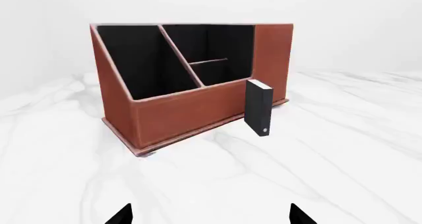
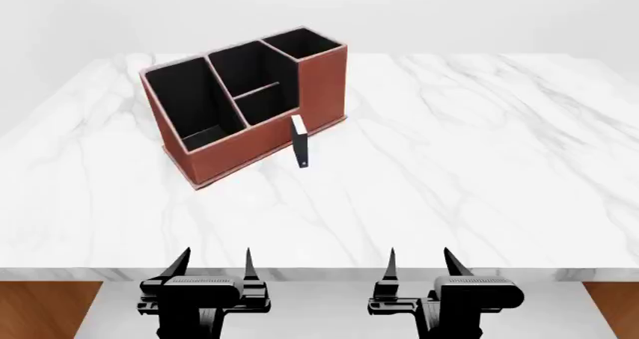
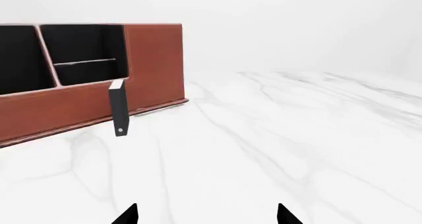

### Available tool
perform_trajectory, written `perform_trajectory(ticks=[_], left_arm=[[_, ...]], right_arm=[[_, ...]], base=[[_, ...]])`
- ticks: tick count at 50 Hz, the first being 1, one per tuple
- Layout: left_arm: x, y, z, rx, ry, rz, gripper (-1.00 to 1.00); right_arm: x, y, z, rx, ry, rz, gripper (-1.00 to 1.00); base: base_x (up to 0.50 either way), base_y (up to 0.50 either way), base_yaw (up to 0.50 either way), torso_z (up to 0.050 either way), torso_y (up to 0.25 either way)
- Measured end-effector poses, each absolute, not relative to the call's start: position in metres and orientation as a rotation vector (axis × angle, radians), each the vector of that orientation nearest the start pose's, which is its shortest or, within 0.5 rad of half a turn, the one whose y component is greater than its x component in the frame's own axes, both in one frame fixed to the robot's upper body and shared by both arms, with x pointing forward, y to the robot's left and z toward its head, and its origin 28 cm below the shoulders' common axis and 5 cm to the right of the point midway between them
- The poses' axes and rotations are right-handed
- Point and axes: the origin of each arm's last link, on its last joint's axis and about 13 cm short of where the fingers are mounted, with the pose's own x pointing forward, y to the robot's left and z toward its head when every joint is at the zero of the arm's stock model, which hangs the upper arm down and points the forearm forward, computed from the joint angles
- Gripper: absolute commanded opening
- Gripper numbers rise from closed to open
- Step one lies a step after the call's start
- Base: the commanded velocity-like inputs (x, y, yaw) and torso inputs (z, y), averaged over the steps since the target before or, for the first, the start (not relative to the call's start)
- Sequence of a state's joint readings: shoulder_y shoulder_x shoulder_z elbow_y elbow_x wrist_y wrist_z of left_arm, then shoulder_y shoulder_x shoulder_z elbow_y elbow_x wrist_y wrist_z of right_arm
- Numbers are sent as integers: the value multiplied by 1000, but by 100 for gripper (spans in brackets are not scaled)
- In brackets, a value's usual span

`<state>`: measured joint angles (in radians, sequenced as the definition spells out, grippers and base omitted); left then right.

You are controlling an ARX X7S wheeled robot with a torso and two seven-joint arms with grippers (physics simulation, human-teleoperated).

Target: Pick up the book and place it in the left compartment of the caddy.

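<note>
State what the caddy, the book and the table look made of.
Caddy: looks like reddish-brown leather, matte, with black lining. Book: black cover, possibly card, with white page edges. Table: white marble look with grey veins, smooth. All are renders, so unsure.

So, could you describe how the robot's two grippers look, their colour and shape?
In the head view, the left gripper and the right gripper look alike: all black, each with two thin fingers tapering to sharp points, set on a wide blocky body with a finely ribbed top face. No cables, markings or sleeves are visible. The wrist views show only black pointed fingertips.
</note>
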<state>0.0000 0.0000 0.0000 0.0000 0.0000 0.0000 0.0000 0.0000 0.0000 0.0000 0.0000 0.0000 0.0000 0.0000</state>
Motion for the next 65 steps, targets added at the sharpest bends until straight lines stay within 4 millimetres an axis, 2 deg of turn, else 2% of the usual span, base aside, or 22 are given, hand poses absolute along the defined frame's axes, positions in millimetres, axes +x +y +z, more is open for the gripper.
perform_trajectory(ticks=[13,41,45,49,57,65], left_arm=[[210,204,12,17,-6,-15,100],[212,203,9,41,-3,3,100],[212,205,10,46,0,7,100],[212,204,20,49,7,6,100],[217,206,60,71,-30,21,100],[216,209,77,84,-48,40,100]], right_arm=[[211,-98,14,-3,-3,-19,100],[209,-97,11,-48,-6,-27,100],[208,-95,12,-60,-6,-16,100],[209,-94,21,-57,3,0,100],[217,-95,63,-45,-39,9,100],[218,-95,83,-47,-64,25,100]], base=[[0,0,0,0,0],[0,494,0,0,0],[0,97,0,0,0],[0,0,0,0,0],[188,0,0,0,0],[500,0,0,0,0]])
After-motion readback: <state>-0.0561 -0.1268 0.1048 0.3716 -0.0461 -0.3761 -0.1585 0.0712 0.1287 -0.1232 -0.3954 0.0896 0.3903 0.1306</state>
